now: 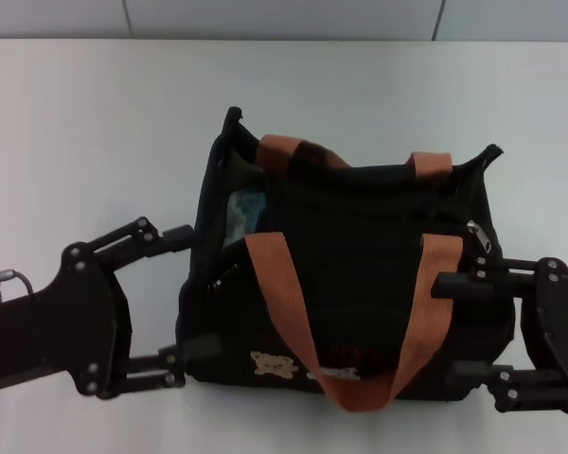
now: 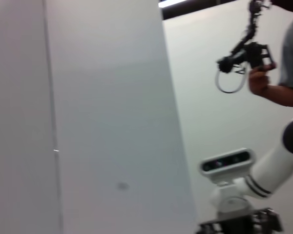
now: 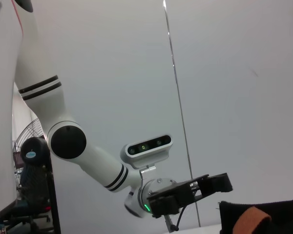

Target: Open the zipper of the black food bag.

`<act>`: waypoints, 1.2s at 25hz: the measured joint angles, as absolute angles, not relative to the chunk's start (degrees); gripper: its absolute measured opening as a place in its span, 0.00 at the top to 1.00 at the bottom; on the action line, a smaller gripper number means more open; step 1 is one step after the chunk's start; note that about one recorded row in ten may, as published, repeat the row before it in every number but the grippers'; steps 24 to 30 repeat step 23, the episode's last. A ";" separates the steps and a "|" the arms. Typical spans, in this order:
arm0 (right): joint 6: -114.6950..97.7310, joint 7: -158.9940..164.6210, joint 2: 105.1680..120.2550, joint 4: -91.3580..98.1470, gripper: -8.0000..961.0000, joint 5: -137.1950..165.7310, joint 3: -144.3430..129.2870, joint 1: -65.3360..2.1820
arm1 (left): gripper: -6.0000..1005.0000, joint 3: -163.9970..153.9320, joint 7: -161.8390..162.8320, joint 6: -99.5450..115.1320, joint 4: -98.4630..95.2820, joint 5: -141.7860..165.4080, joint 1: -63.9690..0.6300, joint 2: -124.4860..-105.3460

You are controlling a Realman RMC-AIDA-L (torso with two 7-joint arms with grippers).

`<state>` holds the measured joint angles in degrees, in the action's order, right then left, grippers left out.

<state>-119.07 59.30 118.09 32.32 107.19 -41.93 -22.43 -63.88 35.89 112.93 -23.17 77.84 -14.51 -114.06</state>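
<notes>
So the left tool (image 1: 182, 303) is spread wide open, fingers touching the bag's (image 1: 360, 312) left side. The bag sits on the white bench (image 1: 95, 132) between both tools, its top gaping at the left end. The zipper (image 1: 477, 236) pull sits just above the right tool (image 1: 459, 326), also open, against the bag's right side.

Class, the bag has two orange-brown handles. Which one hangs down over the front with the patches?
The nearer handle: its loop drapes down the black food bag's front face, while the far handle lies along the back rim.
</notes>
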 joint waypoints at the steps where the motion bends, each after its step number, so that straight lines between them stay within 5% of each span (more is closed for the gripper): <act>1: -119.02 59.32 118.10 32.27 0.27 107.39 -41.93 -22.51 | 0.18 -64.19 36.64 113.17 -24.94 79.63 -14.65 -114.15; 30: -118.21 59.31 118.30 31.99 0.27 108.46 -42.01 -22.56 | 0.18 -63.90 38.04 113.21 -27.24 83.96 -15.96 -115.62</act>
